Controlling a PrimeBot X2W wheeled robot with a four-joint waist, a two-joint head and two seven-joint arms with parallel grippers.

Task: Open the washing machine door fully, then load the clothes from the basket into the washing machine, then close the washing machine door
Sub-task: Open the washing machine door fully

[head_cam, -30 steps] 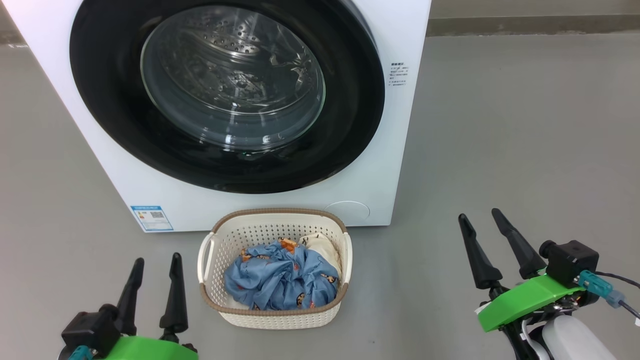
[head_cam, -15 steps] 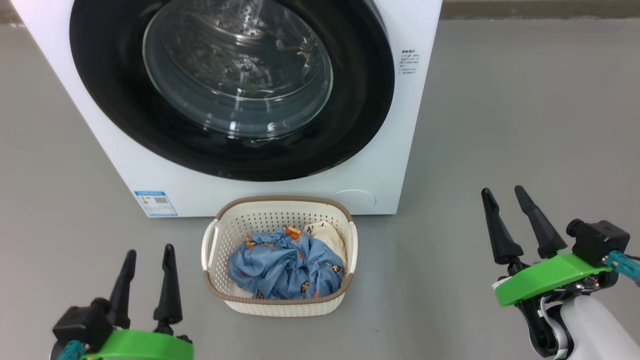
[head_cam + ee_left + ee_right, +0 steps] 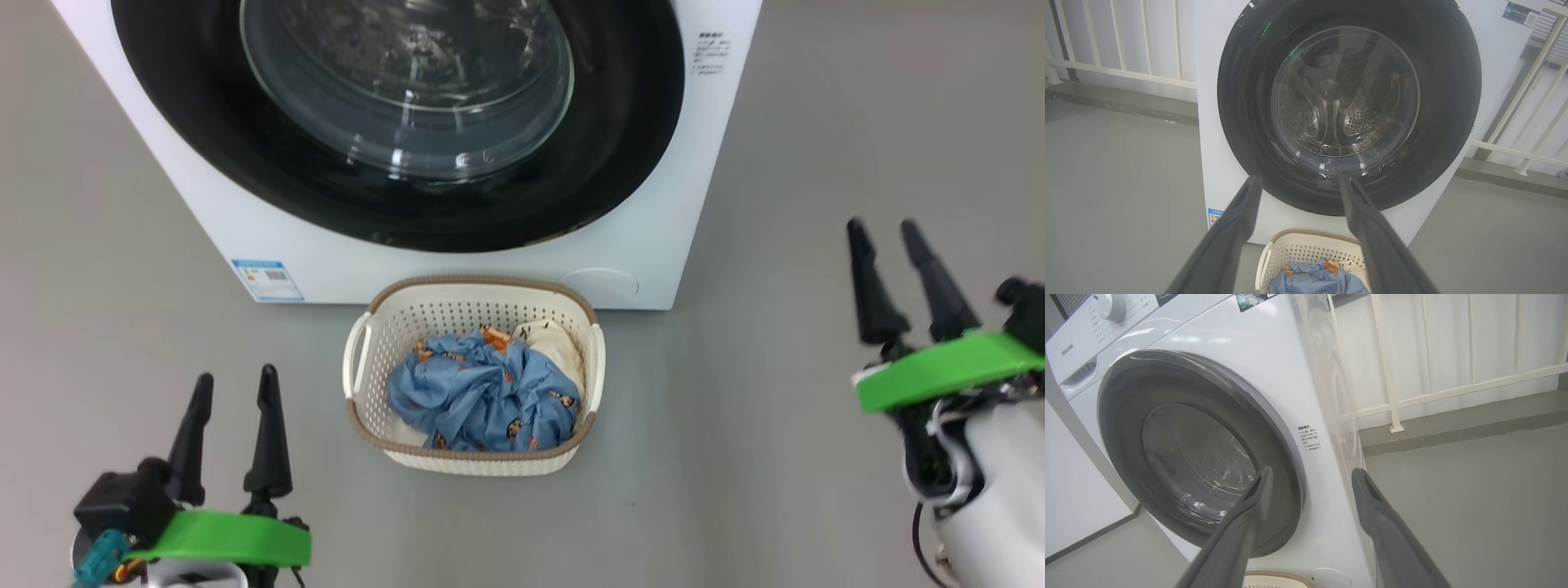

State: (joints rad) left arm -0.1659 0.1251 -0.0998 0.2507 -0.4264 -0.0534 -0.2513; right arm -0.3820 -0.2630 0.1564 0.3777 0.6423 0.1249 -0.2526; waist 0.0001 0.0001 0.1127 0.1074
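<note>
The white washing machine (image 3: pixel 457 269) stands ahead with its black-rimmed glass door (image 3: pixel 408 90) shut. On the floor against its front sits the cream basket (image 3: pixel 473 461), holding blue bear-print clothes (image 3: pixel 482 400) and a cream cloth (image 3: pixel 555 347). My left gripper (image 3: pixel 234 381) hovers open at the lower left, left of the basket, with nothing between its fingers. Off to the right of the machine, my right gripper (image 3: pixel 883 227) is raised and open, also bare. In the left wrist view the door (image 3: pixel 1349 102) faces me above the basket (image 3: pixel 1306 253). The right wrist view shows the door (image 3: pixel 1200 449) from the side.
Grey floor (image 3: pixel 775 204) spreads around the machine on both sides. A white railing (image 3: pixel 1392 375) and a low kerb run behind the machine. A blue label (image 3: pixel 268 280) sits low on the machine's front left, a round cover (image 3: pixel 604 284) low on the right.
The head camera has tilted down and moved closer, so machine and basket shifted in view. My right gripper has risen and moved out to the right. Both grippers stay open.
</note>
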